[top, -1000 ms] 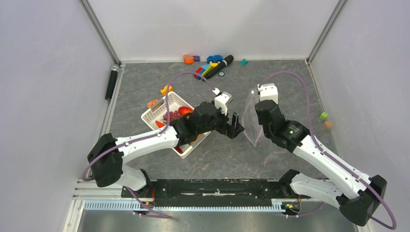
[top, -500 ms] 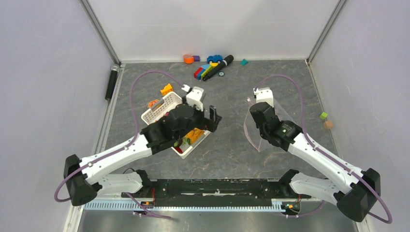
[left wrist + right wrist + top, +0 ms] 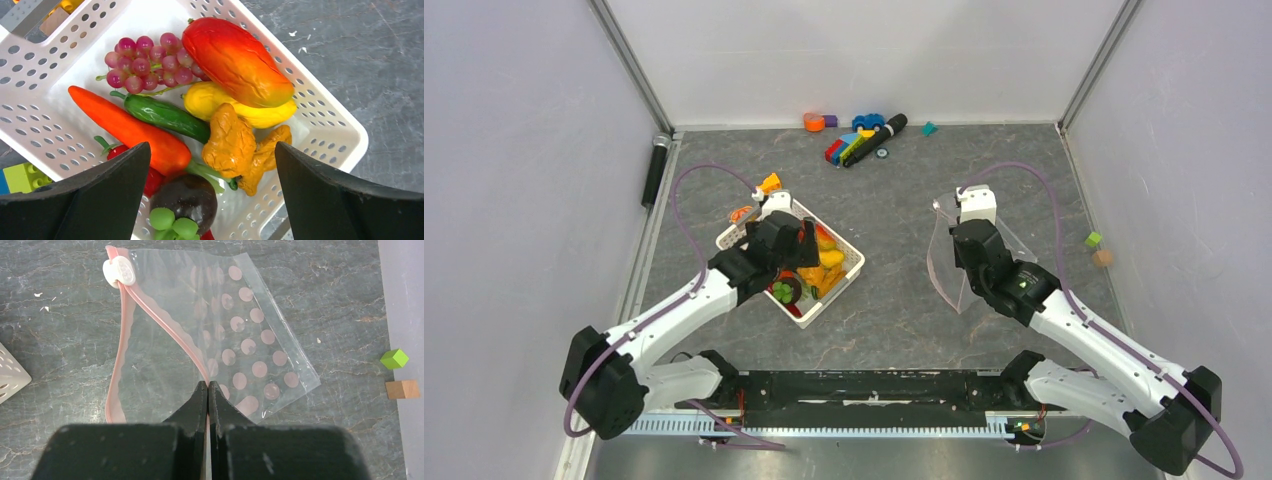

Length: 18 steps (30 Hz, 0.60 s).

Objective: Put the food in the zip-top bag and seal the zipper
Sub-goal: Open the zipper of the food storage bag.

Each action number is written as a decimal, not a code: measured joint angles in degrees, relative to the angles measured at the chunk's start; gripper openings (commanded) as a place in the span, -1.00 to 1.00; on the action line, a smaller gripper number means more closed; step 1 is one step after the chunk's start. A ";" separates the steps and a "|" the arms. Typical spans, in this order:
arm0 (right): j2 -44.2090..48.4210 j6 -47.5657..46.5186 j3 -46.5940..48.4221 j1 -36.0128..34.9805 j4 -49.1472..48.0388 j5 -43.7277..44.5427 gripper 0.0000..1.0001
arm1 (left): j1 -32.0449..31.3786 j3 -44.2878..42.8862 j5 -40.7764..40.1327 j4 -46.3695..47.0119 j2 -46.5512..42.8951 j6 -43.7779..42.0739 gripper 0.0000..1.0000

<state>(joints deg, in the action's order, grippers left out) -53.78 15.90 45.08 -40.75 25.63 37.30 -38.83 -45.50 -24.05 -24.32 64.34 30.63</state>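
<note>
Plastic fruit and vegetables, the food (image 3: 220,125), lie heaped in the white basket (image 3: 330,125) on the left half of the table (image 3: 60,340). A red-and-orange mango (image 3: 235,60) rests against purple grapes (image 3: 147,62). Below them, a long orange piece (image 3: 125,125) sits beside a green cucumber (image 3: 165,115). There is also a yellow piece (image 3: 255,114), a knobbly brown root (image 3: 230,142) and a dark aubergine (image 3: 187,197) nearest the wrist camera.

Your left end effector (image 3: 211,150) hangs right over that heap, released, fingers spread wide and gripping nothing.

Well apart on the right is the bag (image 3: 240,340), clear plastic with pink dots, its mouth gaping. The pink zipper strip (image 3: 165,325) runs in two separated lines that meet at a white slider (image 3: 119,271) at the far end. Your right end effector (image 3: 208,390) is clenched on one of those lines, and the dotted body spreads out to the right of it.

All the food you can see is in the basket.

Past the bag, near the right wall, sit a green cube (image 3: 394,359) and a wooden block (image 3: 402,389).
</note>
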 measured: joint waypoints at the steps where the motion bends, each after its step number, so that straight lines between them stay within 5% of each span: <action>1: 0.00 -0.20 0.00 0.00 -0.04 -0.04 -0.97 | 0.90 0.09 0.39 0.13 0.59 0.07 0.92; 8: 0.07 -0.79 0.00 0.00 -0.92 0.13 -0.94 | 2.25 0.55 3.61 3.37 6.16 0.00 0.52; 18: 0.09 -1.01 -0.26 0.00 -1.55 0.15 -0.92 | 2.40 0.37 1.90 3.93 13.16 0.07 0.32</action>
<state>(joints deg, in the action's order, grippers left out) -53.69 14.90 44.82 -40.75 24.08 37.45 -36.42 -45.12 -22.15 -20.38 77.49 30.70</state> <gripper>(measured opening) 0.039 0.679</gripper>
